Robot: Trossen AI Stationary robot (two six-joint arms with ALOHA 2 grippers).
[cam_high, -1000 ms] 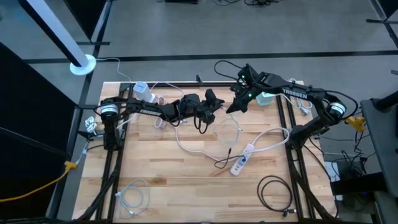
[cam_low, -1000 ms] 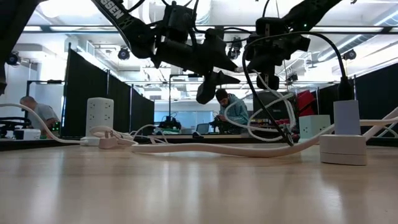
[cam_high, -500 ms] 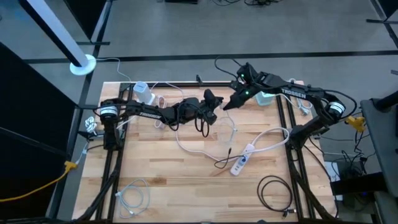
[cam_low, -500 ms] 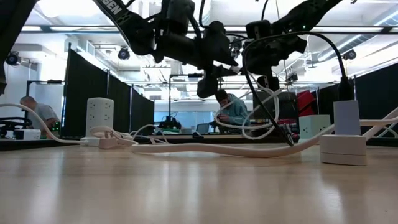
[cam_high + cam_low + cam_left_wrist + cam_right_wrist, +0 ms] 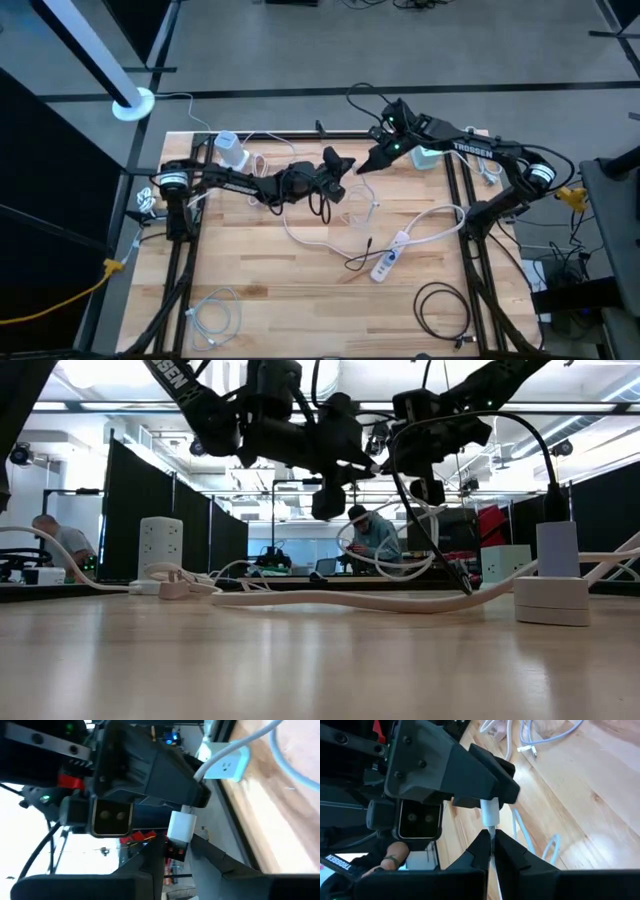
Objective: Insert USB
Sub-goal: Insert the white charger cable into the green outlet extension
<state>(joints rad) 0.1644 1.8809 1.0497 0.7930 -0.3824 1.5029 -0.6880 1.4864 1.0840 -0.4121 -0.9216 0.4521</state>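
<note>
The left gripper [image 5: 341,167] hovered partly open above the table [image 5: 300,290]; the right gripper [image 5: 366,167] pinched a USB plug [image 5: 491,831], facing it, nearly touching.

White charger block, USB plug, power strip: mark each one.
White charger block [image 5: 182,826], left wrist view, its side face.
USB plug [image 5: 489,812], right wrist view, its white body.
Power strip [image 5: 390,258], high view, its middle.

The high camera looked straight down on the whole tabletop [image 5: 300,290]. The low one sat at board level, facing the room. Each wrist camera looked close-up at the other arm, sharing the meeting point near mid-frame.
</note>
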